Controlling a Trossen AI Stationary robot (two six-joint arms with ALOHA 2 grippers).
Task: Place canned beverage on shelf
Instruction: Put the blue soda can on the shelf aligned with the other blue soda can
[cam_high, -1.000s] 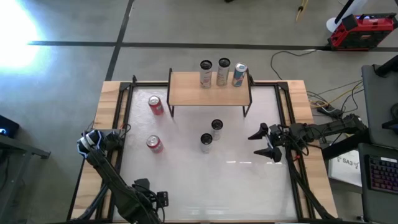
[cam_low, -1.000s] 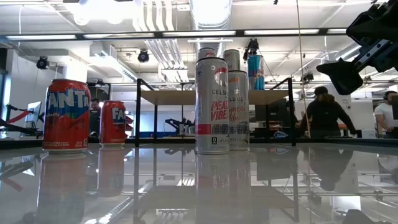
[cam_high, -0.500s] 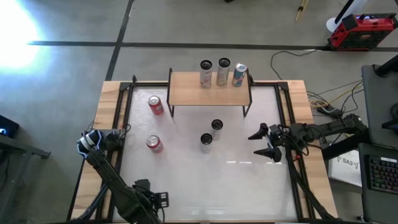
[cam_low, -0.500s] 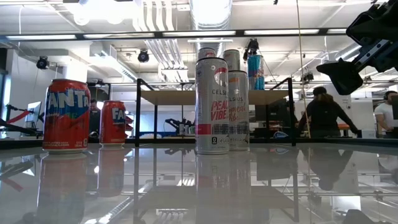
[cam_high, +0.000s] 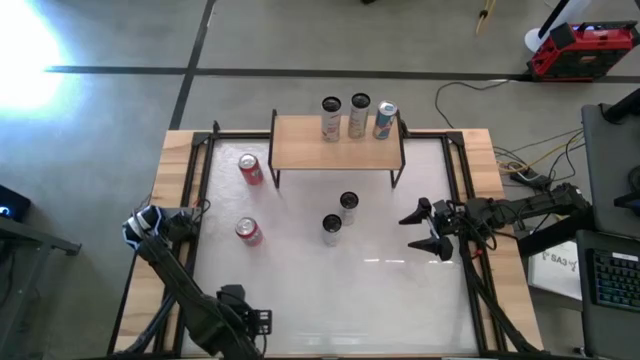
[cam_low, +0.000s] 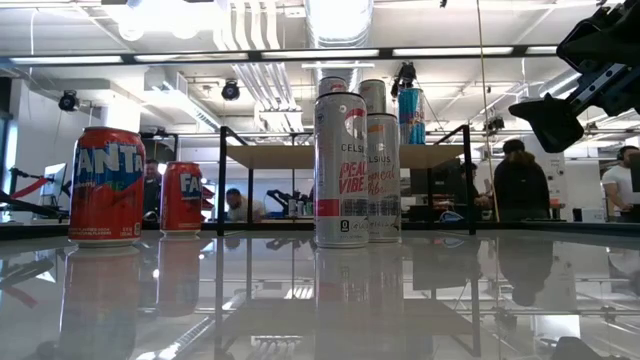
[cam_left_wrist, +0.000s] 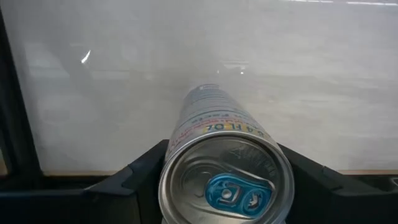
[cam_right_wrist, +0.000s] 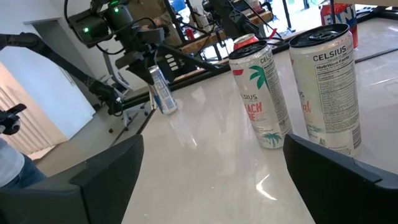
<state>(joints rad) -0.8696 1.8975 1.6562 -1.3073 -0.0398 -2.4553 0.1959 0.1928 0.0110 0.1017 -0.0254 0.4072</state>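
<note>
Can (cam_left_wrist: 224, 168): rigid, smooth, thin-walled, likely slippery; left hand (cam_left_wrist: 224, 186) clamped across its body, near-left tabletop (cam_high: 400, 300). Right hand (cam_high: 425, 228) open, empty.

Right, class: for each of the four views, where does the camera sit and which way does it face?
High: overhead, looking straight down on the table; both arms show, right gripper open.
Low: at tabletop height, level towards the shelf; only the right gripper shows.
Left wrist: on the left arm, looking past its fingers at the held can.
Right wrist: on the right arm, facing the Celsius cans and left gripper; own fingers show.
Shared: both wrist views show the held can.
</note>
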